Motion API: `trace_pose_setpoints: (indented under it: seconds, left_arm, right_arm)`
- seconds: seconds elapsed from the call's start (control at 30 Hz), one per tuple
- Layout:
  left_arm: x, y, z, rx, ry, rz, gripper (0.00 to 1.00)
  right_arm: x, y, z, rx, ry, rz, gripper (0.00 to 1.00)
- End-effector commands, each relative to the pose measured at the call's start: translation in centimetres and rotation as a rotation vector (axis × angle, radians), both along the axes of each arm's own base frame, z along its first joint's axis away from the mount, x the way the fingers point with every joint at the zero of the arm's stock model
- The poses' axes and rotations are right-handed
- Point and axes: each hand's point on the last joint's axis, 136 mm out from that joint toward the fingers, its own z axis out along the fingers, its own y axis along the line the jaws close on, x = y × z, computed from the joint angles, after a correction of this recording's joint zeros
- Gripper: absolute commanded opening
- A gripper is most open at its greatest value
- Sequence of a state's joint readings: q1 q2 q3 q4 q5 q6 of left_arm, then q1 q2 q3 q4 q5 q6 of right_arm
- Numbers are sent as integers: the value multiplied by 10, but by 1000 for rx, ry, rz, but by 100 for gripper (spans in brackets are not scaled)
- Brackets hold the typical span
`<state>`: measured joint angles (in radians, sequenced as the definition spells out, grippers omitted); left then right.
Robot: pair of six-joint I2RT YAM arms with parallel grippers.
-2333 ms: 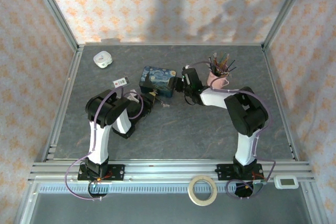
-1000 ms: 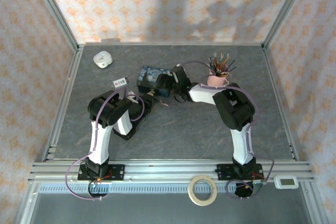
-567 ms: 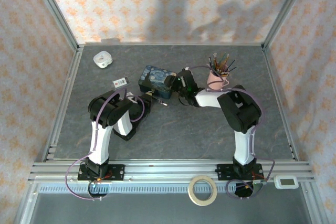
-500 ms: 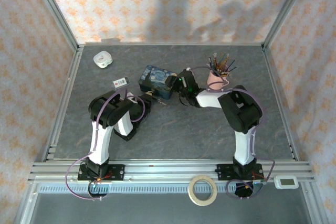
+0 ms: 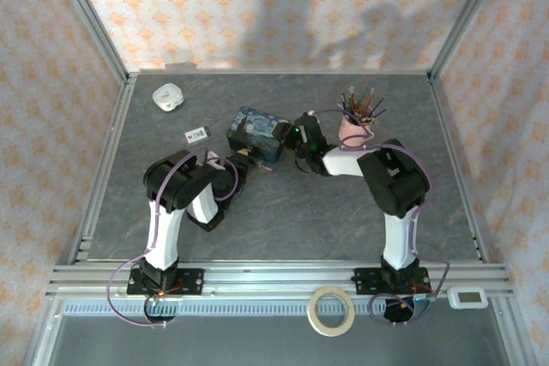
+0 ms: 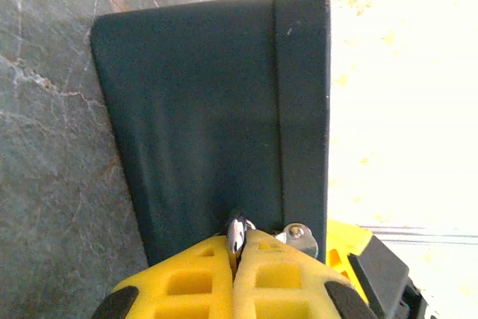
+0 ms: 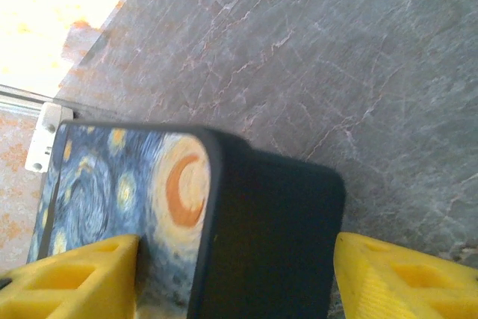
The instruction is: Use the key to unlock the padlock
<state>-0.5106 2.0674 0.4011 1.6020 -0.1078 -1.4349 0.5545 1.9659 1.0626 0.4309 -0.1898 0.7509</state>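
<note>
Pinching a small silvery metal piece (image 6: 237, 228) in the left gripper (image 6: 237, 239); straddling the blue starry tin box (image 7: 112, 184) with right gripper (image 7: 235, 248) wide; unlocking pending.

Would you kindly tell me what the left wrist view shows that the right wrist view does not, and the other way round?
Left wrist view: the left gripper, jaws shut on a silvery metal piece, pressed to the plain dark side of the blue tin beside a small silver latch. Whether that piece is key or padlock, I cannot tell. Right wrist view: the right gripper, jaws open astride a corner of the tin, and the starry painted lid. Both share the tin and the grey marbled table.
</note>
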Motion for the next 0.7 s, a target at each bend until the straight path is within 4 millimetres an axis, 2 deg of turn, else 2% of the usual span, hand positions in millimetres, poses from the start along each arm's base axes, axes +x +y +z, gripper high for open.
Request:
trace_pose_setpoints:
  seconds: [0.0, 0.2, 0.3, 0.37, 0.5, 0.67]
  left_arm:
    - [-1, 27, 49, -62, -171, 117, 0]
    - [0, 19, 41, -39, -152, 76, 0]
    - [-1, 14, 38, -34, -155, 42, 0]
    - [-4, 14, 35, -31, -150, 31, 0]
    - [-10, 16, 31, -31, -141, 26, 0]
    - [-10, 11, 33, -38, -146, 1, 0]
  right_arm:
    - [-3, -77, -65, -231, 168, -194, 65]
    - [2, -69, -57, -209, 148, -163, 67]
    - [2, -67, -40, -236, 108, -117, 80]
    - [1, -67, -22, -257, 62, -85, 100]
    - [-2, -57, -1, -246, 31, -14, 100]
    - [-3, -26, -6, -184, 81, 97, 100]
